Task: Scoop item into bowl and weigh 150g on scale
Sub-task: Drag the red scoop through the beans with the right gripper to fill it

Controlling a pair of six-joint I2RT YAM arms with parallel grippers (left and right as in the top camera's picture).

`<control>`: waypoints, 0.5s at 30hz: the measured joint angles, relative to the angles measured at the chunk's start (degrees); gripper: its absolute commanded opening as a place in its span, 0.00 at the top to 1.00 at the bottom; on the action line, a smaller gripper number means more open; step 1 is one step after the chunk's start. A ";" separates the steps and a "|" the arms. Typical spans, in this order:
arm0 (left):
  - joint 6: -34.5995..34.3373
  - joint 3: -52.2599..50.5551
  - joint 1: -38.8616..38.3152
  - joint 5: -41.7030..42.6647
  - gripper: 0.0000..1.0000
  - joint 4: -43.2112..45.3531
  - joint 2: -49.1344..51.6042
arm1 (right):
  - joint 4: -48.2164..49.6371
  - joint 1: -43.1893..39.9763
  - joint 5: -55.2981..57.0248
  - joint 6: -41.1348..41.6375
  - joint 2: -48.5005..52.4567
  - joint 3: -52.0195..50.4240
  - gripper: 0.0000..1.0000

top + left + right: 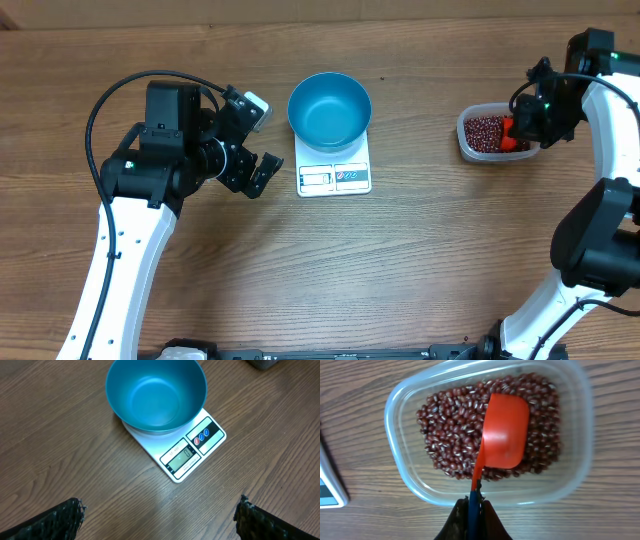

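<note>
The empty blue bowl (329, 108) (156, 395) stands on the white scale (334, 177) (192, 452), whose display faces the table's front. My left gripper (258, 140) (160, 515) hovers open just left of the scale, with nothing between its fingers (60, 522). At the right, dark red-brown beans (483, 128) (450, 425) fill a clear tub (466, 140) (395, 425). My right gripper (530, 125) (474, 510) is shut on the blue-ended handle of an orange-red scoop (508, 135) (505, 430). The scoop's cup lies on the beans, with none showing inside it.
Bare wooden tabletop surrounds the scale and the tub. A corner of the scale (327, 485) shows at the left edge of the right wrist view. The right arm's white links (600, 230) run down the table's right side.
</note>
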 measured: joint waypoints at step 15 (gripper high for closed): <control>0.00 0.00 0.00 0.00 0.00 -0.02 0.00 | 1.03 -4.42 -12.07 -0.39 0.02 -2.54 0.96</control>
